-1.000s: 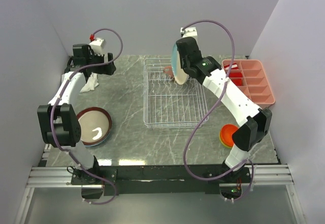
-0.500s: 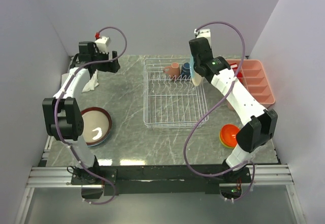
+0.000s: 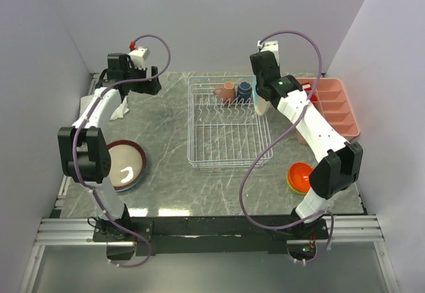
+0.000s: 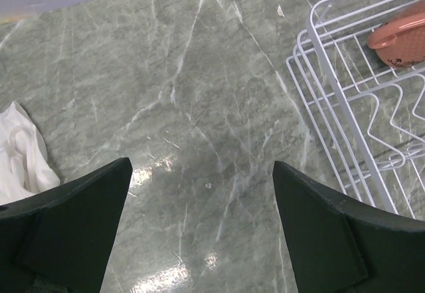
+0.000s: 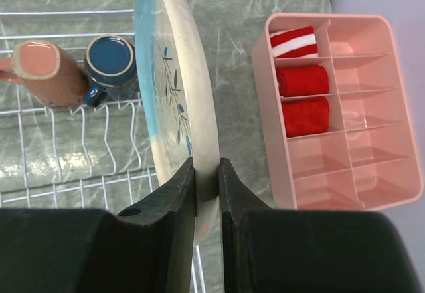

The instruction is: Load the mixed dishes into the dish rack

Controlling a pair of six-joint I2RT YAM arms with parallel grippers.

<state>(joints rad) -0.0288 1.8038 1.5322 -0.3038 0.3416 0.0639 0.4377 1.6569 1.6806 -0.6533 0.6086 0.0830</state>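
My right gripper (image 5: 206,173) is shut on the rim of a cream-and-light-blue plate (image 5: 174,87), which it holds on edge over the back right side of the white wire dish rack (image 5: 66,167). From the top view the plate (image 3: 261,105) hangs under the right gripper (image 3: 260,95) at the rack's (image 3: 229,130) right side. A dark blue mug (image 3: 245,91) and a pink mug (image 3: 226,92) stand in the rack's back row. My left gripper (image 4: 202,167) is open over bare table left of the rack (image 4: 345,127). A maroon-rimmed plate (image 3: 123,165) lies front left. An orange bowl (image 3: 300,173) sits in a yellow-green bowl (image 3: 292,185) front right.
A pink compartment tray (image 3: 330,107) holding red rolls (image 5: 302,80) stands right of the rack, close to the held plate. A white folded cloth (image 3: 118,110) lies at the back left near my left gripper (image 3: 154,86). Walls close in on three sides.
My right arm swung the plate from over the rack's back middle to its right side and turned it edge-on. The left gripper shifted slightly right, still open.
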